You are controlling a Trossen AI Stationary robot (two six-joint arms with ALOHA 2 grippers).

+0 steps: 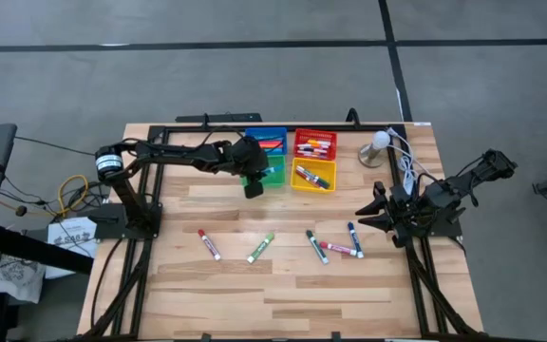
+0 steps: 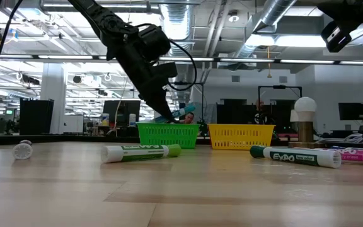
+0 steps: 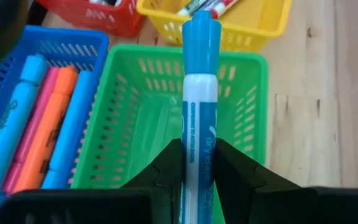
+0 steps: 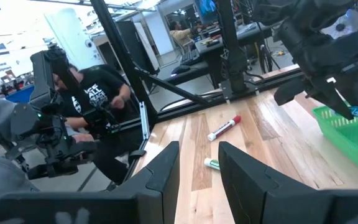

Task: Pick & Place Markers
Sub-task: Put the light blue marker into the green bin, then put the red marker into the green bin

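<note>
The left arm stretches sideways from its base at the tabletop's left edge toward the middle of the far side, wrist bent steeply downward. Its left gripper (image 1: 254, 185) points down, its two dark fingers (image 3: 166, 171) pressed against a blue marker (image 3: 197, 118) held between them. The right arm sits folded low at the tabletop's right edge, with the right gripper (image 4: 199, 165) aimed inward, fingers parted around nothing.

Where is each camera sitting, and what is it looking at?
High: above, looking down; both arms, left gripper over the green bin.
Low: table height; left arm, green bin.
Left wrist: fingers holding a blue marker above the green bin.
Right wrist: open right gripper; left arm far off.
All share the green bin.
</note>
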